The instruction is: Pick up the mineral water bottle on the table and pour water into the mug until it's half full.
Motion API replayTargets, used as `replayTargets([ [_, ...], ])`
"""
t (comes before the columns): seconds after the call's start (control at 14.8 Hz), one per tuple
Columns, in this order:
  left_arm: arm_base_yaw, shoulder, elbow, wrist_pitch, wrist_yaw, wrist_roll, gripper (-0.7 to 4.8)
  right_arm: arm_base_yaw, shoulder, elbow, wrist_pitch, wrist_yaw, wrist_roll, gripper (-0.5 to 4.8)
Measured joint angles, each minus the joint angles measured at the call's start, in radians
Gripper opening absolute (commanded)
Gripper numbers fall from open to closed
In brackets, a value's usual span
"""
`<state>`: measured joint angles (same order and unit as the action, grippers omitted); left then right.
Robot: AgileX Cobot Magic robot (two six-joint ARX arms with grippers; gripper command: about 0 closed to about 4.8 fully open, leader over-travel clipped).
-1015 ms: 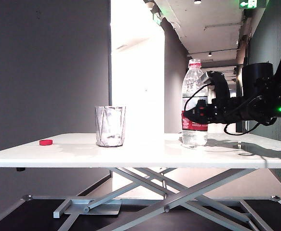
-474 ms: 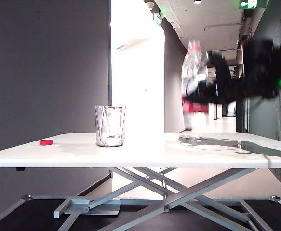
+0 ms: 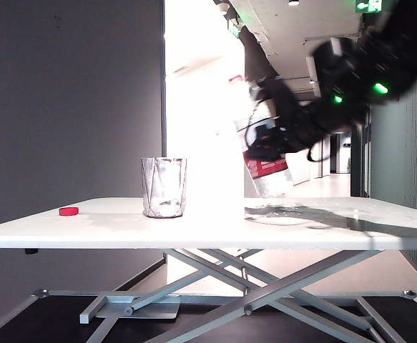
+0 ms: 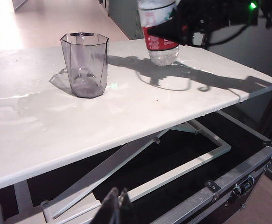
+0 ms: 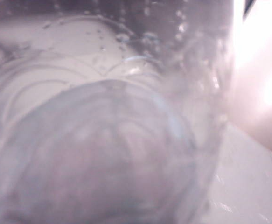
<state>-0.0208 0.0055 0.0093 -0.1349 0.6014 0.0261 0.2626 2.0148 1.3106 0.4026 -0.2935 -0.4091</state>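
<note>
The mineral water bottle (image 3: pixel 267 168) hangs above the table (image 3: pixel 208 229), right of the mug (image 3: pixel 164 187), with its top tilted toward the mug. My right gripper (image 3: pixel 269 139) is shut on the bottle's middle, just above the red label. The left wrist view also shows the bottle (image 4: pixel 159 35), the right gripper (image 4: pixel 184 28) and the mug (image 4: pixel 84 65), which stands upright and looks empty. In the right wrist view the clear bottle (image 5: pixel 103 140) with bubbling water fills the picture and hides the fingers. My left gripper (image 4: pixel 118 205) is shut, low in front of the table, holding nothing.
A small red cap (image 3: pixel 69 211) lies near the table's left edge, left of the mug. Wet patches shine on the tabletop (image 4: pixel 56 126). The table's grey scissor frame (image 3: pixel 251 279) and a black case edge (image 4: pixel 229 191) lie below.
My right gripper has lifted the bottle off the table, carried it left toward the mug, and tipped its top toward the mug. The left arm has not moved.
</note>
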Motion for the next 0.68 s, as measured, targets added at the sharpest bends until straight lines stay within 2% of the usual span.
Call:
replayTargets([
  [0.2, 0.0, 0.0, 0.0, 0.0, 0.0, 0.0, -0.05, 0.067, 0.0, 0.103, -0.133, 0.166, -0.093, 1.79],
  [0.68, 0.0, 0.0, 0.0, 0.0, 0.0, 0.026, -0.05, 0.12, 0.012, 0.147, -0.253, 0.38, -0.333, 1.79],
])
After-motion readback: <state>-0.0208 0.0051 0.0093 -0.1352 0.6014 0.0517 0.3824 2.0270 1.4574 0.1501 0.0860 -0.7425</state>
